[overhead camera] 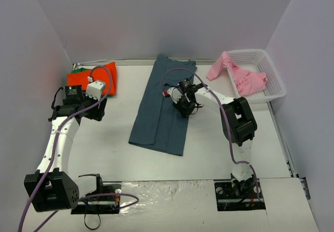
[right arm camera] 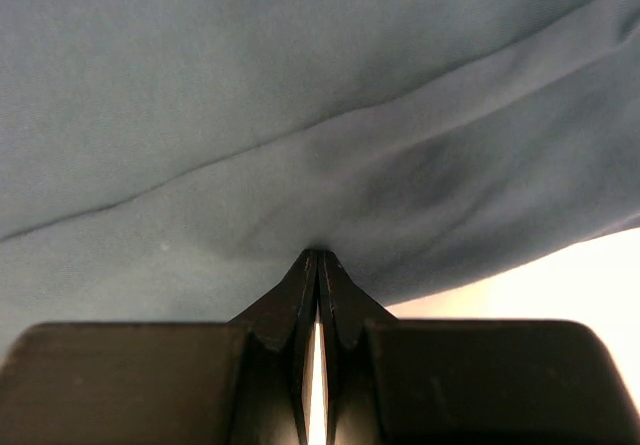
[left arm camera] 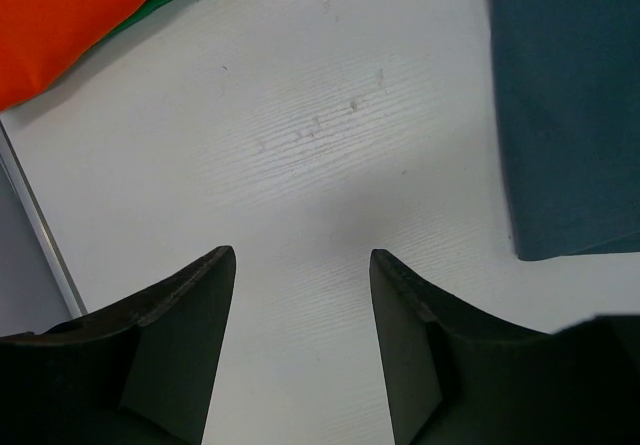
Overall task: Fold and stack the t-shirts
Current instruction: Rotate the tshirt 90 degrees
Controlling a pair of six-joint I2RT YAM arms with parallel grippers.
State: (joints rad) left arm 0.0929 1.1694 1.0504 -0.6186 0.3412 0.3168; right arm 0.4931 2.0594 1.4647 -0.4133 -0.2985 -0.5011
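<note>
Centrally, the dark slate-blue cloth t-shirt [overhead camera: 163,109] lies on the white table [overhead camera: 219,143] as a long, narrow band folded lengthwise, running from the far edge toward the arms and slightly slanted. The right gripper [right arm camera: 318,261] is down on its right half with both fingers pressed together, tips touching the cloth where soft creases meet; whether a fold is caught between them cannot be told. Well to the left, over bare tabletop, the left gripper [left arm camera: 300,257] hangs with its dark fingers apart and nothing between them, the blue shirt's near corner off to its right. At the far left corner the bright orange-red cloth t-shirt [overhead camera: 78,80] lies folded on top of the green cloth t-shirt [overhead camera: 78,70], of which only a thin edge shows. At the far right stands the white plastic lattice basket [overhead camera: 275,83], and the light pink cloth t-shirt [overhead camera: 249,80] is crumpled inside it, one part draped out over its left rim.
</note>
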